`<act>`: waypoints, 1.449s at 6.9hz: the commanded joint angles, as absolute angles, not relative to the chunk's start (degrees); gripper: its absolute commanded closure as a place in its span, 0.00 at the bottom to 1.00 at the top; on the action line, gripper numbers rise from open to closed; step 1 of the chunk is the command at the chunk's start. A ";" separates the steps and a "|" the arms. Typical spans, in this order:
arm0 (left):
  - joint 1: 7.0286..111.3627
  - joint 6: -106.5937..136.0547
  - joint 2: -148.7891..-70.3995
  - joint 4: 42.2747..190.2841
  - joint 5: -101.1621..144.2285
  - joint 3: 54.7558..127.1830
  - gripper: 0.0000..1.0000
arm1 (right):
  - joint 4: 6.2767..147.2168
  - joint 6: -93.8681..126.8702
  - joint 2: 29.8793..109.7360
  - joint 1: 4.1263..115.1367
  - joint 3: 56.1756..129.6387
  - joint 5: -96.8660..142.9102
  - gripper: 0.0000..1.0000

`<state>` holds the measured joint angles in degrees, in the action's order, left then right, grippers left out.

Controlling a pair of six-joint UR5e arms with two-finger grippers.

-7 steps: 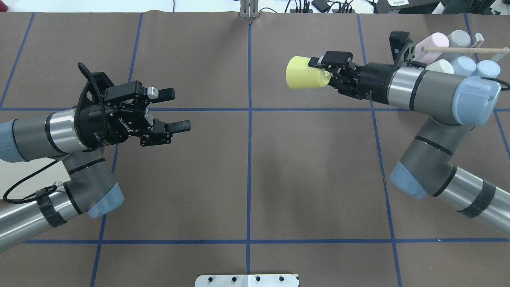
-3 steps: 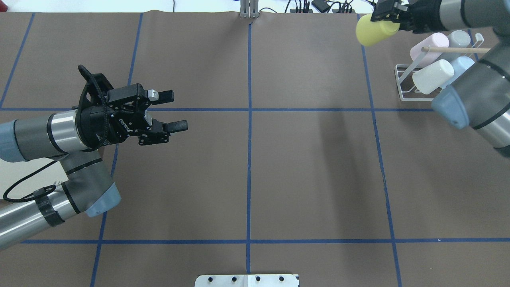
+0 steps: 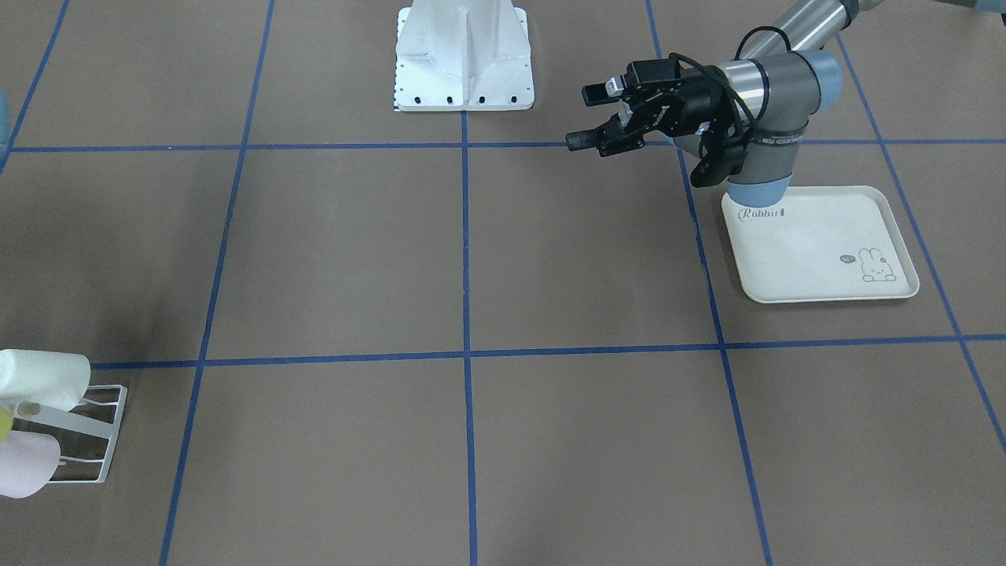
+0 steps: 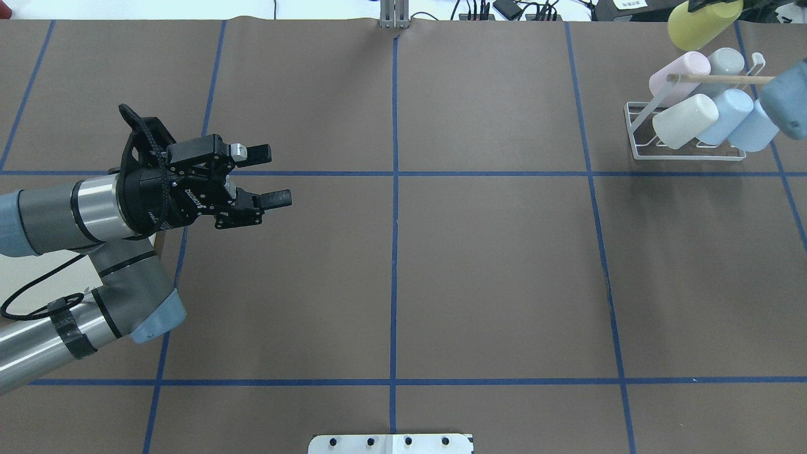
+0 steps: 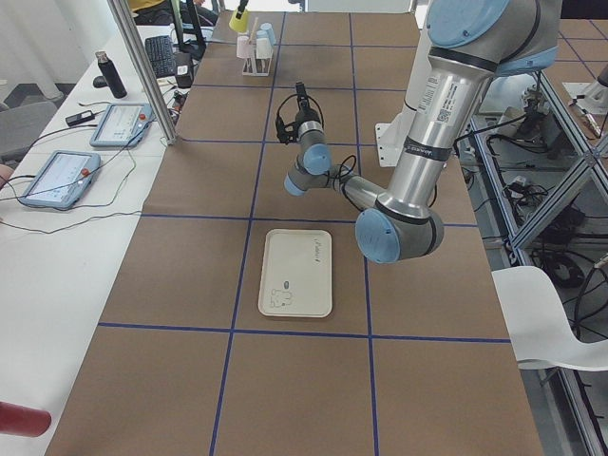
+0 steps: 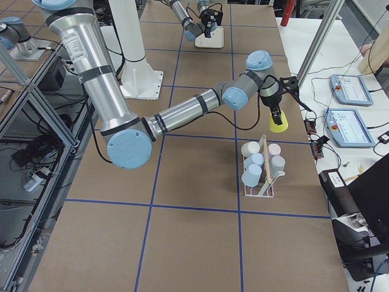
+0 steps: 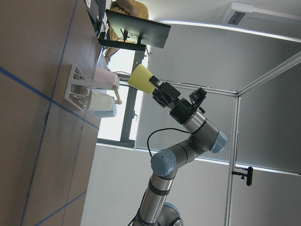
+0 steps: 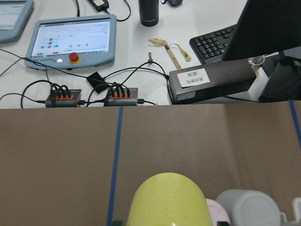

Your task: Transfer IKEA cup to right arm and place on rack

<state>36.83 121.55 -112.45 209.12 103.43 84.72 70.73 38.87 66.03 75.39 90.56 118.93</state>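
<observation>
The yellow IKEA cup (image 4: 693, 25) hangs in the air at the table's far right corner, just beyond the rack's far end. My right gripper (image 7: 156, 87) is shut on it; the overhead view cuts most of that gripper off. In the right wrist view the cup's rounded body (image 8: 169, 200) fills the bottom edge. The white wire rack (image 4: 635, 135) with its wooden dowel (image 4: 719, 79) stands at the right. My left gripper (image 4: 274, 175) hovers open and holds nothing over the left half, also seen from the front as the left gripper (image 3: 585, 118).
Pink (image 4: 678, 72), grey (image 4: 725, 62), cream (image 4: 684, 121) and blue (image 4: 725, 113) cups sit on the rack. A cream rabbit-print tray (image 3: 825, 244) lies below my left arm. Tablets and cables (image 8: 70, 37) lie past the far table edge.
My right arm carried the yellow cup from the table's middle to the far right corner beyond the rack. My left gripper drew back slightly to the left, still open.
</observation>
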 commanded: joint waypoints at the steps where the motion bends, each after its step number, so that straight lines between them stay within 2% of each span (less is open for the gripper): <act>1: 36.91 119.27 -111.97 208.92 103.45 84.11 0.02 | 72.07 27.99 59.10 84.77 72.44 130.62 1.00; 2: 36.91 119.27 -111.97 208.92 103.53 84.20 0.02 | 72.16 24.56 57.50 86.29 67.03 134.43 1.00; 6: 36.83 119.18 -111.89 208.92 103.45 83.76 0.01 | 72.33 20.48 57.48 85.61 59.08 138.25 1.00; 10: 36.83 119.18 -111.88 208.92 103.45 83.23 0.01 | 72.33 20.57 57.39 85.26 58.36 137.47 1.00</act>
<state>36.85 119.18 -111.89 208.96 103.45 83.31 72.33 20.51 57.41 85.48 58.69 137.81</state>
